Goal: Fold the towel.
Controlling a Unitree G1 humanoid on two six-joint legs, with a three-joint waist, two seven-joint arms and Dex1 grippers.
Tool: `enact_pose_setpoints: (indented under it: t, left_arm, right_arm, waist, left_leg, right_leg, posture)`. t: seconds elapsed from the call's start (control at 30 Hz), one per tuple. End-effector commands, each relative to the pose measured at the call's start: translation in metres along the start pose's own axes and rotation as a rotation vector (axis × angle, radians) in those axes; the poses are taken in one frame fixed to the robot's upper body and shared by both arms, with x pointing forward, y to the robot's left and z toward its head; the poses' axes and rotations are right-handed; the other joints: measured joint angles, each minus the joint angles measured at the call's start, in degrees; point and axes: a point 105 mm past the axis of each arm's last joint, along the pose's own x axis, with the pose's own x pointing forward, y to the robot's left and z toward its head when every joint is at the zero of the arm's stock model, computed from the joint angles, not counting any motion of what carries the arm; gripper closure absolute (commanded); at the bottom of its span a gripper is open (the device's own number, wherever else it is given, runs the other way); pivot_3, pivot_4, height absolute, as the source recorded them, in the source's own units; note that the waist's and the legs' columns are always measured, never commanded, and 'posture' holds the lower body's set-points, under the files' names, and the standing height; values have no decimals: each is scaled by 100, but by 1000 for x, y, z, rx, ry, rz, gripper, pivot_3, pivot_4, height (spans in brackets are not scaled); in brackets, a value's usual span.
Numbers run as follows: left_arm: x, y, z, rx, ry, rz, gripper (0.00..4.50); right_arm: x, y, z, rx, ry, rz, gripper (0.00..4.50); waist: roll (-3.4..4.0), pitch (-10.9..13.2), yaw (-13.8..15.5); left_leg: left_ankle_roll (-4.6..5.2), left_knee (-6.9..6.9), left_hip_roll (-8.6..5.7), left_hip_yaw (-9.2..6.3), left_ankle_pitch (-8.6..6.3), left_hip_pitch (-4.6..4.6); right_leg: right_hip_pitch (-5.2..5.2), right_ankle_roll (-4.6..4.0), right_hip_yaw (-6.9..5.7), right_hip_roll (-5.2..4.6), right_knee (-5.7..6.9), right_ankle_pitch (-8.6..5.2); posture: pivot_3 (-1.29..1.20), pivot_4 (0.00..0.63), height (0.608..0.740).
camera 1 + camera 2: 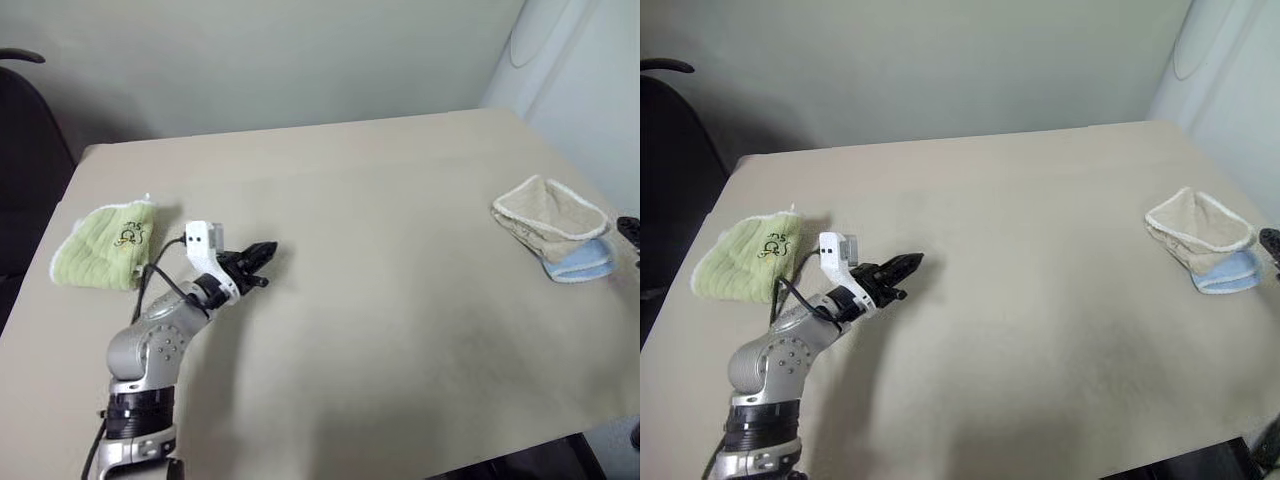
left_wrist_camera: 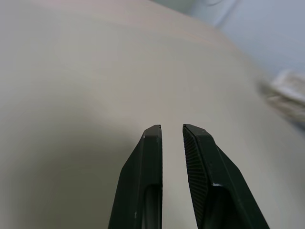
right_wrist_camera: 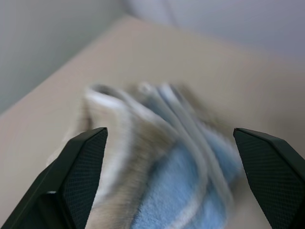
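The beige towel [image 1: 550, 215] lies bunched in a small folded heap near the table's right edge, on top of a light blue cloth [image 1: 582, 263]. In the right wrist view the towel [image 3: 143, 129] and the blue cloth [image 3: 167, 191] lie just ahead of my right gripper [image 3: 170, 132], which is open wide with nothing between its fingers. A tip of that gripper [image 1: 630, 228] shows at the right border, beside the heap. My left gripper [image 1: 262, 262] hovers over the left part of the table, far from the towel. Its fingers [image 2: 150, 157] stand nearly together, a thin gap between them, holding nothing.
A light green cloth [image 1: 108, 245] with an embroidered mark lies folded at the table's left side, just left of my left arm. The tan table [image 1: 380, 330] stretches bare between both arms. A black chair [image 1: 25, 150] stands beyond the left edge.
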Motion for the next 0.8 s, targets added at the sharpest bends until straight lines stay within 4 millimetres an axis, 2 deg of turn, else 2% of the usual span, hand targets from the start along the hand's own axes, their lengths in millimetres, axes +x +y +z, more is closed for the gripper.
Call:
enact_pose_setpoints:
  t: [0.03,0.13,0.2,0.27,0.33,0.43,0.53,0.63,0.8]
  left_arm:
    - [-10,17,9,323,8,15,3702]
    - [-25,31,13,432,26,-5,3702]
    - [-34,37,15,430,22,-17,3702]
    - [-41,34,13,407,13,-52,3702]
    - [-46,26,8,397,13,-83,3702]
    - [-48,19,4,365,-3,-91,3702]
    - [-50,10,-3,315,-13,-84,3702]
    - [-53,-4,-14,285,-3,-91,3702]
    - [-60,-9,-17,267,10,-75,3702]
  right_arm:
    - [-4,94,6,-327,-21,390,35]
    - [-10,155,-21,-342,33,654,35]
    - [-7,184,-35,-332,42,742,35]
    - [4,213,-52,-301,54,800,35]
    - [16,234,-72,-266,84,837,35]
    - [27,247,-105,-261,143,875,35]
    - [35,246,-130,-294,183,886,35]
    - [39,248,-134,-254,182,905,35]
    - [39,247,-135,-238,182,920,35]
  waist:
    - [-3,-2,-55]
    - [-19,-6,-110]
    - [-26,-6,-108]
    - [-26,-5,-110]
    - [-26,-6,-112]
    - [-31,-8,-43]
    - [-33,-9,30]
    - [-33,-9,21]
    - [-33,-9,6]
  left_leg:
    - [-3,-1,1,-1,-1,3]
    - [-42,8,9,-16,-1,5]
    - [-57,12,9,-18,6,4]
    - [-56,16,8,-18,5,1]
    - [-55,16,8,-17,5,0]
    - [-51,13,10,-28,2,-1]
    - [-50,14,7,-43,0,-8]
    - [-60,17,0,-39,6,-35]
    - [-76,14,7,-41,15,-42]
  right_leg:
    - [1,-2,2,7,-2,-1]
    - [3,-4,18,33,-11,-2]
    - [4,-2,25,35,-15,-3]
    - [0,2,31,32,-14,-1]
    - [-5,3,32,31,-12,-1]
    - [-11,1,26,31,-12,0]
    - [-26,-1,7,23,-14,0]
    - [-26,-1,0,10,-11,0]
    - [-34,-18,-9,15,-3,0]
  posture:
    - [0,150,740]
    - [0,150,740]
    - [0,150,740]
    - [0,150,740]
    - [0,150,740]
    - [0,150,740]
    - [0,150,740]
    - [0,150,740]
    - [0,150,740]
